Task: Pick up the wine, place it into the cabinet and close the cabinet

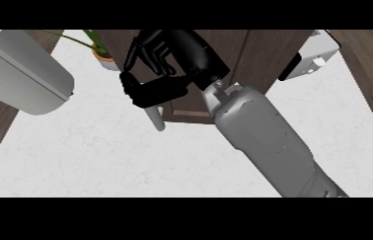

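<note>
My right hand [171,66] is raised in front of a dark brown cabinet door [251,54], with its grey forearm [266,140] running in from the lower right. The fingers [149,51] are loosely bent and the thumb [146,93] points left, with nothing visible between them. A silver bar handle [155,119] sticks out just below the thumb, at the door's lower edge. No wine bottle shows in the head view. My left hand is out of sight.
A large pale grey rounded body [29,81] fills the left edge. A potted green plant [100,49] stands beside the cabinet's left side. A white and black appliance [315,59] sits at the upper right. The pale speckled surface [109,160] spreads below.
</note>
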